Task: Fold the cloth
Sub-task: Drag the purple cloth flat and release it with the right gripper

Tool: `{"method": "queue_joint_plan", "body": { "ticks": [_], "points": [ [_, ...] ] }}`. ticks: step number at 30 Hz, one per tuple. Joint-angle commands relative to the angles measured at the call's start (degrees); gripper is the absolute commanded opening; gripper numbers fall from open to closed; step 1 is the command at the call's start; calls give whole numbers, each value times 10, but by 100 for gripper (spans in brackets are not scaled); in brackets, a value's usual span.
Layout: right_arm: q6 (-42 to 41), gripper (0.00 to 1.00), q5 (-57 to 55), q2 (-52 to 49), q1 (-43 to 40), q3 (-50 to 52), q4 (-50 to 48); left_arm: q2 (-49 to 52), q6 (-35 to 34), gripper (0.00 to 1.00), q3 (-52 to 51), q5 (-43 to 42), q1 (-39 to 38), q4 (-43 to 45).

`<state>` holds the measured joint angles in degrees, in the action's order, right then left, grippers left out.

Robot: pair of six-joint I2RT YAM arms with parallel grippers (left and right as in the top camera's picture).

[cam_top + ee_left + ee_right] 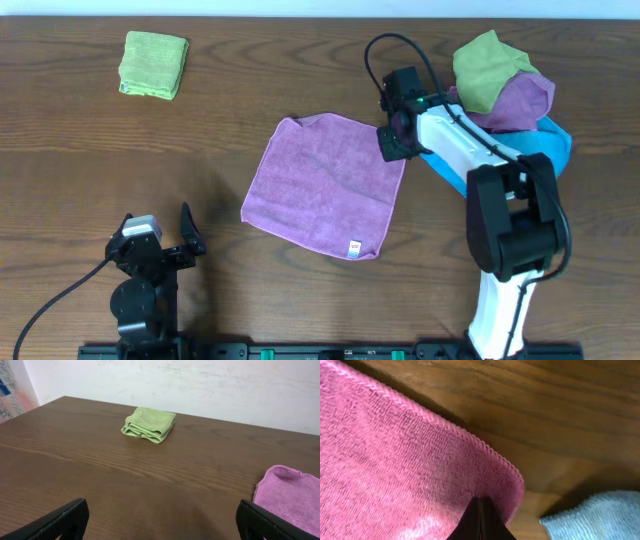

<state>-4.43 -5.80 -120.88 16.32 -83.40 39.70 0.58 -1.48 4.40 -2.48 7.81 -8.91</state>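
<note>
We judge the cloth is still being straightened: the right claw (392,143), pinched tight on the upper right corner of the cloth (322,185) lying flat mid-frame, must next draw that corner a little up and to the right, while the left claw (160,522) gapes empty at lower left.

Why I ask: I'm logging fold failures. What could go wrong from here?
The right gripper is shut on only a corner of the cloth, which may slip out when lifted. The blue cloth lies close beside that corner and could get dragged. The left gripper stands open, off the cloth, so a one-armed pull may skew it.
</note>
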Motion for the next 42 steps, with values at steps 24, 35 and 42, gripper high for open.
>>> {"method": "queue_joint_plan", "body": {
  "ticks": [24,35,42],
  "points": [
    [-11,1,41,-107,-7,-3,-307,-3,-2,95,-18,10,0,-7],
    [-61,1,87,-35,14,-85,-172,-3,-2,96,-18,10,0,-7],
    [-17,1,-13,105,29,-110,-135,-3,-2,95,-18,10,0,-7]
  ]
}}
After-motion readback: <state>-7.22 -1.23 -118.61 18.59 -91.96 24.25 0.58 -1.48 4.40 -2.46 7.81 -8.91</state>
